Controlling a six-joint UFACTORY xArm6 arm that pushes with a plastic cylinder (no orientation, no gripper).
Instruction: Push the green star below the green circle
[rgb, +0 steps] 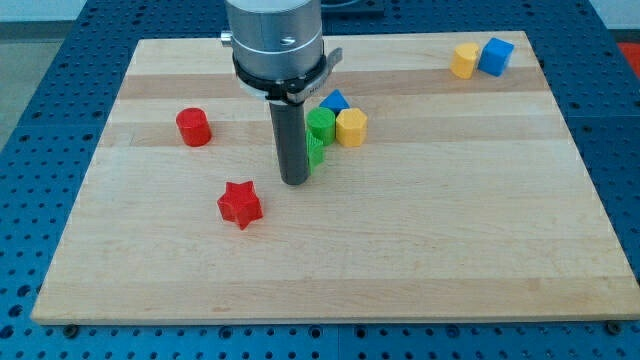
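Observation:
The green circle (320, 124) stands near the middle of the board, touching a yellow block (351, 127) on its right. The green star (315, 152) lies just below the green circle and is mostly hidden behind my rod; only its right edge shows. My tip (295, 182) rests on the board at the star's left side, touching or nearly touching it.
A blue block (334, 101) sits just above the green circle. A red cylinder (193, 127) is at the view's left and a red star (240, 204) below it. A yellow block (464, 60) and a blue cube (495, 56) sit at the top right. The board edge (330, 318) runs along the bottom.

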